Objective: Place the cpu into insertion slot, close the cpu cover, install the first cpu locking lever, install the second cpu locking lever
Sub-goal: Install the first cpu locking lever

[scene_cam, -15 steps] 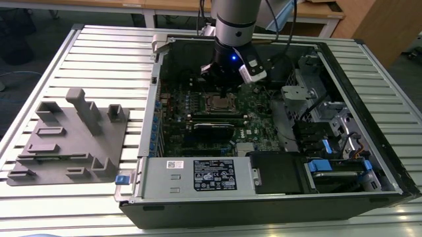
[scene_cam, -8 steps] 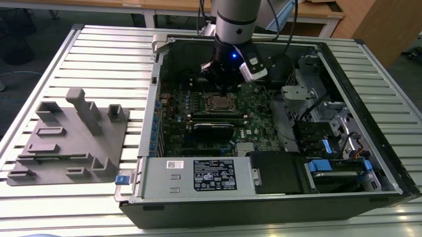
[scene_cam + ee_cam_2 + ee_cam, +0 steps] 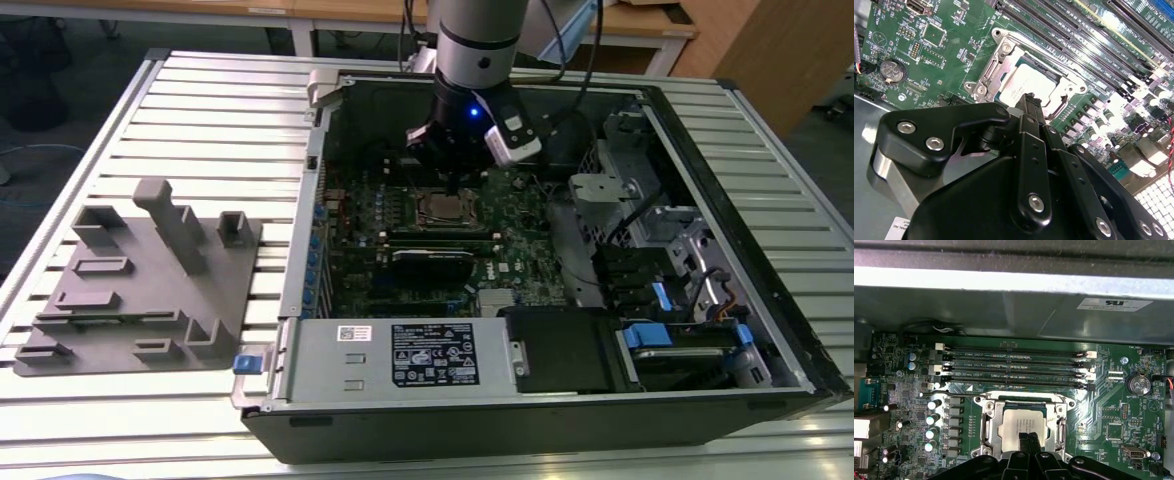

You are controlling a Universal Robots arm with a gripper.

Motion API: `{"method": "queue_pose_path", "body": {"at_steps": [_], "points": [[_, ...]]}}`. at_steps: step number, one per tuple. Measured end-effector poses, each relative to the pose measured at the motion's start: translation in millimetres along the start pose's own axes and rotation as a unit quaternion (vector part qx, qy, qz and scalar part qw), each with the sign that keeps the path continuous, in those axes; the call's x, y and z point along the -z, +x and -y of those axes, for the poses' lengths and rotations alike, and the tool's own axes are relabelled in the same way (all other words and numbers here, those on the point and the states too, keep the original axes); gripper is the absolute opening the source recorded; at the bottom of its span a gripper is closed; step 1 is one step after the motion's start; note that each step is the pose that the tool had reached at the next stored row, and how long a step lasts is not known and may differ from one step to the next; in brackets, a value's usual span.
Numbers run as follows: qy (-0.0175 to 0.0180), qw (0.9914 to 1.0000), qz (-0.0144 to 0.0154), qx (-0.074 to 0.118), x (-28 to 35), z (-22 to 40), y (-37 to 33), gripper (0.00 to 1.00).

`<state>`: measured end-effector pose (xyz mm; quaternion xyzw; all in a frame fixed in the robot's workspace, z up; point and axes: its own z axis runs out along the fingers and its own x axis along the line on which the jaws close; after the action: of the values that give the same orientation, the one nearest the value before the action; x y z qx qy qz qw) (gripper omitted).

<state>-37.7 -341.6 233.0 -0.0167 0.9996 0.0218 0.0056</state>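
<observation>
a: exterior view first. where does it all stand?
b: the computer case (image 3: pixel 534 400) lies open on the slatted tabletop (image 3: pixel 200 110). the hand (image 3: pixel 451 178) hangs low over the insertion slot (image 3: pixel 438 208) on the board.

a: and the second wrist view?
b: the cpu (image 3: pixel 1026 82) is already seated in the slot, silver top up. the hand's fingers (image 3: pixel 1029 106) are pressed together with nothing between them, and their tip is just above the chip's near edge.

a: the first wrist view?
b: here the cpu cover (image 3: pixel 990 426) seems to lie flat around the chip, so i'd judge the placing done and the cover probably down. a thin lever (image 3: pixel 961 394) runs between the slot and the memory slots (image 3: pixel 1014 365). i cannot tell whether it's latched, so i'd count both locking levers as work left.
</observation>
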Motion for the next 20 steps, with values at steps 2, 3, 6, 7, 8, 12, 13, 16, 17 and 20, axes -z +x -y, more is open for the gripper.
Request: {"method": "queue_pose_path", "body": {"at_steps": [2, 3, 6, 7, 8, 12, 13, 16, 17, 20], "points": [[0.0000, 1.00000, 0.0000, 0.000, 0.2, 0.0, 0.0, 0.11], [0.0001, 1.00000, -0.0001, 0.000, 0.5, 0.0, 0.0, 0.11], [0.0000, 1.00000, 0.0000, 0.000, 1.8, -0.1, 0.0, 0.11], [0.0001, 1.00000, 0.0000, 0.000, 2.3, -0.1, 0.0, 0.11], [0.0000, 1.00000, 0.0000, 0.000, 2.5, -0.1, 0.0, 0.11], [0.0000, 1.00000, 0.0000, 0.000, 3.9, -0.2, 0.0, 0.11], [0.0000, 1.00000, 0.0000, 0.000, 3.9, -0.2, 0.0, 0.11], [0.0000, 1.00000, 0.0000, 0.000, 4.1, -0.2, -0.1, 0.11], [0.0000, 1.00000, 0.0000, 0.000, 4.1, -0.2, 0.0, 0.11], [0.0002, 1.00000, -0.0001, 0.000, 5.2, -0.2, 0.0, 0.11]]}}
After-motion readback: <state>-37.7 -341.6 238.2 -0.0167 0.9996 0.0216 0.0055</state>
